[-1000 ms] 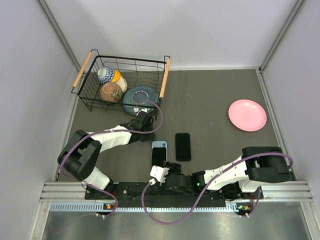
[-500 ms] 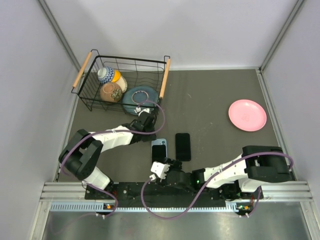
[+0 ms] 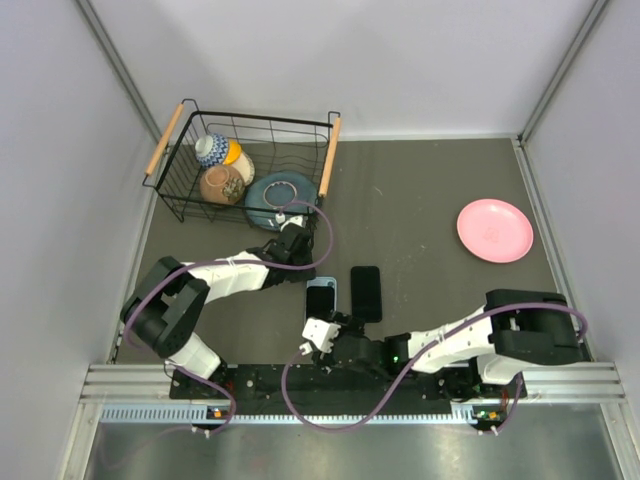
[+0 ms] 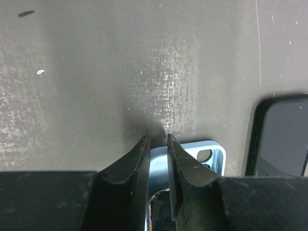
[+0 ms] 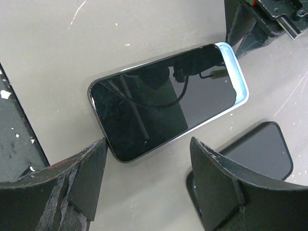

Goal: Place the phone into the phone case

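Left pincer [image 4: 159, 144]: sitting at far rim of light blue phone case [image 4: 216, 149]; cannot tell whether grasping.
Right pincer [image 5: 148, 144]: straddling near end of black glossy phone [image 5: 163, 96], released.

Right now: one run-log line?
black rectangular phone lying on light-blue plastic case | left gripper narrow, at case's far rim | right gripper open over phone

Phone [image 3: 320, 303] boxed in
Left claw [image 4: 158, 139] at its far end, right claw [image 5: 148, 144] near, black phone [image 3: 366, 293] just right; surface [image 3: 430, 250] beyond lies open.
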Robot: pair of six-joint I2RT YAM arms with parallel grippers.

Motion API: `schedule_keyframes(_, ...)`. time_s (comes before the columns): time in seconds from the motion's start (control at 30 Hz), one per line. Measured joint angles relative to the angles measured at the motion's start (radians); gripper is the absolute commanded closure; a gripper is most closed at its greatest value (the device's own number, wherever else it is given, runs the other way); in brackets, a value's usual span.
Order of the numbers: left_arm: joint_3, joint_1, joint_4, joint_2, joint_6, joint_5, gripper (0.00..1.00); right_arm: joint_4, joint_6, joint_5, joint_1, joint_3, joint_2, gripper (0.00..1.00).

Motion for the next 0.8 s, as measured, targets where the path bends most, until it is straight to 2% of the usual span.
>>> schedule_keyframes(0.17,0.0,0.0,0.0,0.0,0.0,-0.002,0.75,-0.006,-0.013,0.005,-0.024,-0.001,-0.017,0.27)
schedule_keyframes(0.4,-0.002,-0.003,0.002,0.0,-0.001,-0.009,0.73,-0.008,-0.013,0.005,-0.068,-0.001,-0.037,0.28)
schedule_keyframes(0.53,0.0,-0.005,-0.003,-0.004,-0.002,-0.008,0.68,-0.019,-0.003,0.002,-0.072,-0.002,-0.053,0.28)
schedule_keyframes(0.6,0.006,-0.007,-0.027,-0.009,-0.002,-0.003,0.61,-0.019,0.005,0.002,-0.074,-0.002,-0.067,0.28)
schedule_keyframes(0.67,0.021,-0.012,-0.077,-0.018,0.0,0.0,0.54,-0.021,0.016,0.002,-0.074,-0.002,-0.08,0.27)
schedule_keyframes(0.8,0.059,-0.017,-0.216,-0.037,0.006,-0.017,0.49,-0.032,0.05,-0.011,-0.075,-0.02,-0.135,0.27)
